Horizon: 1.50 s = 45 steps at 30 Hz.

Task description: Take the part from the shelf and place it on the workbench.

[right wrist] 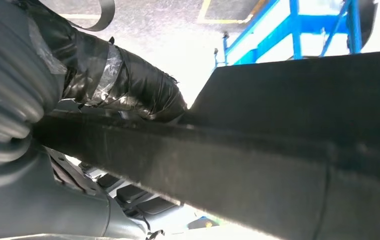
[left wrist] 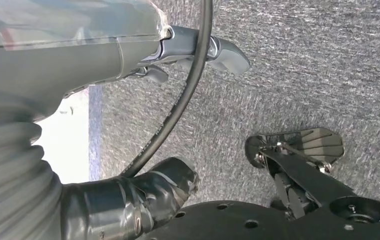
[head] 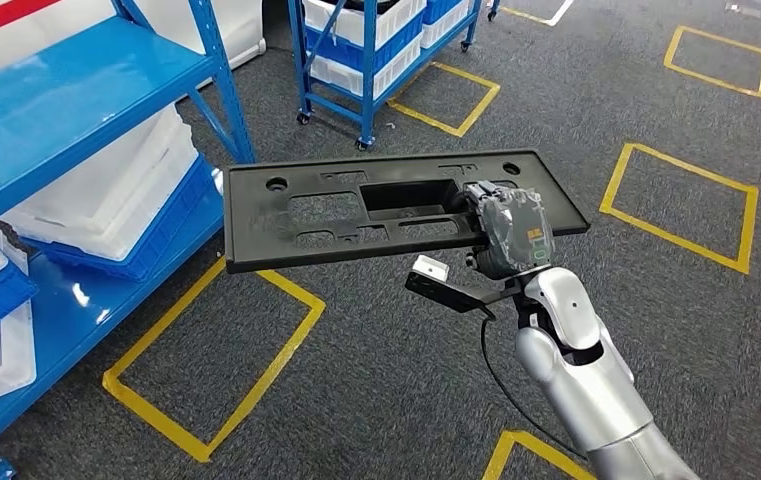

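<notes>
The part (head: 376, 205) is a flat, long black plastic panel with rectangular cut-outs and round holes near its corners; it is held level in the air above the grey carpet (head: 396, 400), clear of the blue shelf (head: 66, 110) that stands to the robot's left. The right hand (head: 506, 232) grasps the panel at its near long edge, toward the panel's right end; the fingers lie on the upper face beside the central recess, and the thumb is under the panel (hidden in the head view). The right wrist view confirms the grip: the taped black thumb (right wrist: 128, 87) presses on the underside of the panel's edge (right wrist: 237, 165), and grey fingers (right wrist: 128, 192) show on its upper side.

The left hand (left wrist: 197, 52) is seen in its own wrist view over the carpet, with a black cable (left wrist: 178, 105) crossing in front of it; nothing is visible in it, and its fingers are spread open.

On the shelf, white bins (head: 116, 190) sit in blue trays (head: 156, 235); a second blue rack on castors (head: 376, 50) stands farther off, loaded with white and blue crates. Yellow tape squares (head: 681, 205) mark the carpet on both sides of the panel.
</notes>
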### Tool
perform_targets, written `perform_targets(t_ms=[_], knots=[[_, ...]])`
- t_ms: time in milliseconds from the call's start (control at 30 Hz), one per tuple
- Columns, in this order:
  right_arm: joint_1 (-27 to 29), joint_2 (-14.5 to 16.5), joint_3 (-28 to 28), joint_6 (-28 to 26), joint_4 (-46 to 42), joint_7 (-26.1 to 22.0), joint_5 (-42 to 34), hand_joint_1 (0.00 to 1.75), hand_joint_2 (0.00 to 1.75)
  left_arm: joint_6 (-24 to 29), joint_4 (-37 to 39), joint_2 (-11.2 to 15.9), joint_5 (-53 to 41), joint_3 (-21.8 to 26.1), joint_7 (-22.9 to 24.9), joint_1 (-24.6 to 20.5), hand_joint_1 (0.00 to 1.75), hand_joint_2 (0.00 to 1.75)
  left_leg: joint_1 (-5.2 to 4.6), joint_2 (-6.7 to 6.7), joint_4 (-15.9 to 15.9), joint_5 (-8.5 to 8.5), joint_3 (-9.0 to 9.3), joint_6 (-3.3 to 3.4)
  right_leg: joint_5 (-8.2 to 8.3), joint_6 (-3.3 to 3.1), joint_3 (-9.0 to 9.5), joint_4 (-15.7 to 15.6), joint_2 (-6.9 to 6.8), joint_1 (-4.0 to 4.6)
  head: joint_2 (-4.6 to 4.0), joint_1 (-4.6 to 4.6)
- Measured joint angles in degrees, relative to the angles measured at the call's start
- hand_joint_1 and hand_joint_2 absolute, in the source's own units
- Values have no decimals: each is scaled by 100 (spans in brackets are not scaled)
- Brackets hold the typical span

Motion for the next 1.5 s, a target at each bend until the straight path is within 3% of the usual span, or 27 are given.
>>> perform_targets(t_ms=[67,133,167,200,267,300,333,400,467,533,600,633,667,700,767,833,900,933,1000,1067,1133,1167,1233,1300,1333,1433,1500], knots=[[1,1,-2,2,3,0,-2,175,175,0,0,2,0,0,0,17,0,175,-32,145,-4,6,-12,39,-331,35,-347,739,-225,-8,0,10],[22,1,-2,5,14,0,-2,175,175,-1,0,2,0,0,0,22,0,175,-54,283,-3,6,-18,40,-393,48,-510,1108,-285,-30,0,10],[27,0,-2,5,19,0,-2,175,175,-1,0,2,0,0,0,19,0,175,-58,344,-3,5,-14,38,-273,42,-428,969,-305,-35,0,10],[25,0,-2,5,24,0,-2,175,175,-1,0,2,0,0,0,14,0,175,-60,399,-3,2,-5,34,-83,28,-240,628,-357,-32,0,10],[6,-1,-7,5,25,2,-2,175,175,-1,0,2,-2,0,-1,8,0,175,-76,500,-2,-10,10,3,168,-14,162,-138,-590,27,0,10],[-6,-2,-9,5,25,0,-2,175,175,-1,0,2,-3,0,-1,8,0,175,-87,550,-5,-12,14,-24,216,-39,275,-374,-677,66,0,9],[-14,-3,-10,8,25,-2,-2,175,175,-1,0,2,-8,0,-2,8,0,175,-97,604,-13,-12,17,-56,207,-63,304,-468,-710,106,0,8],[-17,-7,-11,13,25,-7,-2,175,175,-1,-1,-1,-24,0,-5,-8,0,175,-95,700,-34,-11,28,-129,246,-135,289,-508,-590,124,0,5],[-28,-12,-14,16,23,-8,-3,175,175,-1,-2,-3,-38,0,-7,-17,0,175,-72,523,113,-146,-21,-180,302,-231,306,-577,-468,105,0,2],[-47,-10,-15,20,22,-12,-5,175,175,-1,-2,-3,-48,0,-8,-4,0,175,-67,199,679,-483,-268,-182,339,-305,310,-613,-354,100,0,-2],[-44,-4,-15,30,27,-17,-6,175,175,0,-2,-3,-71,0,-7,8,0,175,-78,77,1373,-759,-604,-169,348,-338,289,-601,-220,129,0,-2],[-38,-4,-15,36,31,-19,-7,175,175,2,-2,-3,-84,0,-5,11,0,175,-81,63,1518,-755,-683,-159,350,-344,280,-589,-143,145,0,-2],[-34,-4,-15,40,36,-19,-7,175,175,3,-2,-2,-97,0,-2,12,0,175,-84,53,1454,-646,-664,-144,351,-346,273,-573,-63,157,0,-2],[-33,-4,-15,45,39,-19,-7,175,175,4,-2,-2,-107,0,2,14,0,175,-88,16,1181,-451,-540,-120,350,-345,268,-551,19,164,0,-2],[-38,-5,-15,48,43,-20,-7,175,175,2,-2,8,-115,0,9,23,0,175,-90,-209,455,-116,-213,-57,343,-327,236,-492,164,168,0,2],[-44,-5,-15,54,45,-20,-8,175,175,-5,-2,21,-118,0,11,19,0,175,-102,-377,86,-36,-55,-18,356,-267,163,-450,287,138,0,2],[-37,-7,-15,60,45,-21,-9,175,175,-13,-2,21,-119,0,11,-2,0,175,-115,-299,15,-19,-28,14,399,-181,112,-465,407,105,0,-1],[-32,-12,-16,61,45,-22,-11,175,175,-19,-2,16,-119,0,11,-14,0,175,-109,-229,-37,12,-3,40,400,-150,101,-460,380,105,0,1],[-46,-21,-17,67,45,-24,-22,175,175,-31,-2,9,-119,0,10,-5,0,175,-84,-72,-145,70,56,97,249,-87,-10,-235,117,117,0,21],[-62,-24,-17,81,49,-24,-37,175,175,-38,-2,9,-118,0,10,22,0,175,-91,83,-184,82,78,121,-88,-17,-328,402,-178,74,0,42],[-54,-26,-17,102,63,-26,-47,175,175,-45,-2,10,-116,1,10,29,0,175,-93,237,-184,67,80,112,-267,48,-620,968,-267,2,0,43],[-47,-27,-17,110,70,-27,-51,175,175,-49,-2,10,-116,1,9,24,0,175,-91,309,-182,55,85,99,-206,74,-628,977,-293,-33,0,43],[-45,-28,-17,117,77,-31,-55,175,175,-52,-2,8,-116,2,4,11,0,175,-84,433,-175,21,114,54,146,110,-312,388,-390,-82,0,43],[-56,-30,-17,119,76,-34,-64,175,175,-52,-2,9,-116,4,-1,8,0,175,-98,532,-158,-30,145,-21,367,89,49,-287,-573,-45,0,40],[-61,-32,-17,120,77,-35,-70,175,175,-52,-2,10,-117,7,-3,10,0,175,-107,576,-152,-50,159,-65,388,53,131,-451,-621,-13,0,39],[-66,-47,-19,127,75,-40,-81,175,175,-52,-4,8,-124,11,-9,-6,0,175,-80,688,-151,-103,199,-187,366,-97,138,-505,-483,43,0,35],[-84,-58,-23,129,70,-47,-86,175,175,-52,-6,4,-133,14,-14,-21,0,175,-39,473,43,-263,144,-226,376,-188,177,-542,-369,39,0,34]])
